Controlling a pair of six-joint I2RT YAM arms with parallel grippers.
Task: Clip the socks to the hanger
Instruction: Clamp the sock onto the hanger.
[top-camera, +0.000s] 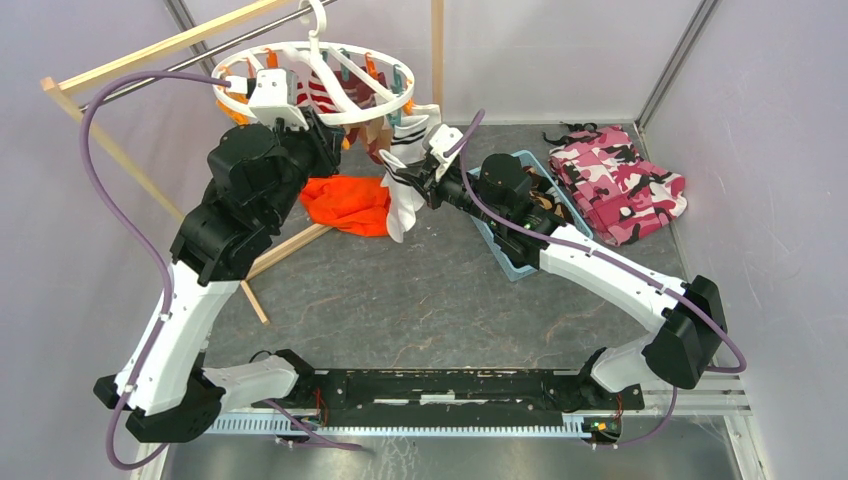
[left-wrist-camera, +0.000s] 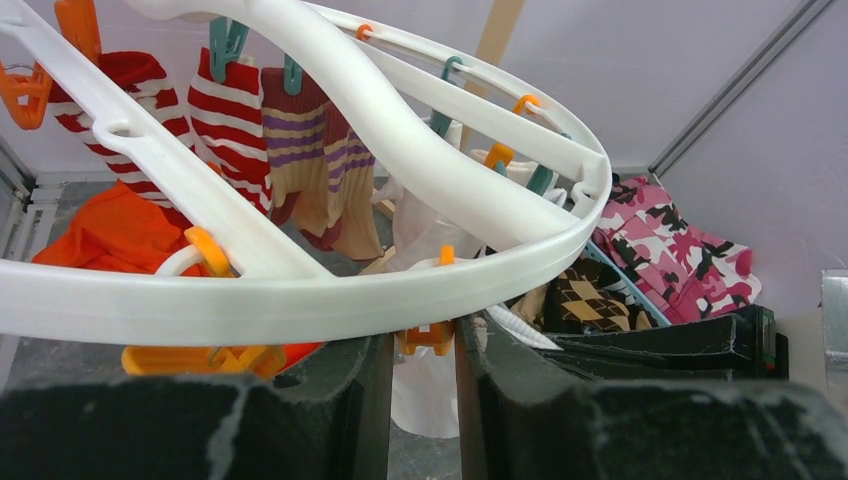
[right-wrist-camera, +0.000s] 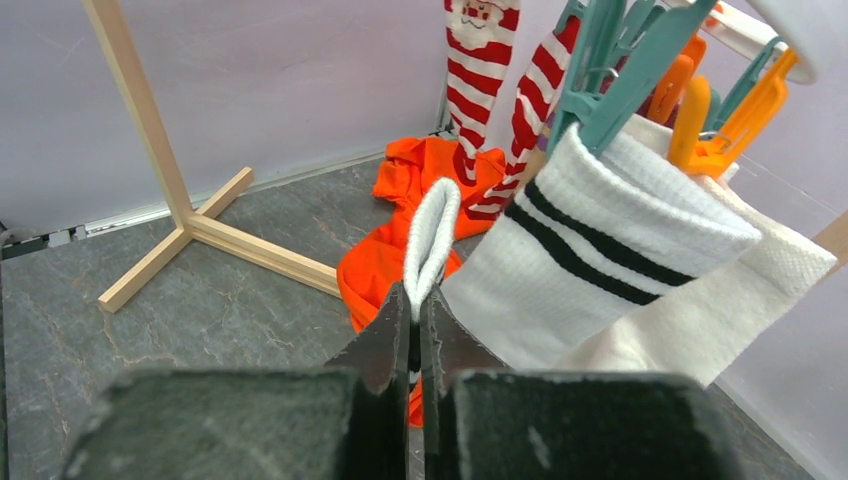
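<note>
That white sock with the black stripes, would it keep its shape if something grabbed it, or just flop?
Probably flop: the striped sock sags below its teal clip. It looks light, since that one small clip carries it. The ribbed knit seems grippy rather than slippery; the right gripper pinches a white cuff flat.

The left arm (top-camera: 185, 320) is raised high and reaches forward. The left tool (left-wrist-camera: 422, 350) is level, fingers a narrow gap apart; grip undetermined. The right arm (top-camera: 600, 270) extends raised, forward and inward. The right tool (right-wrist-camera: 415, 305) is clamped tight on a white sock (right-wrist-camera: 432, 225).
</note>
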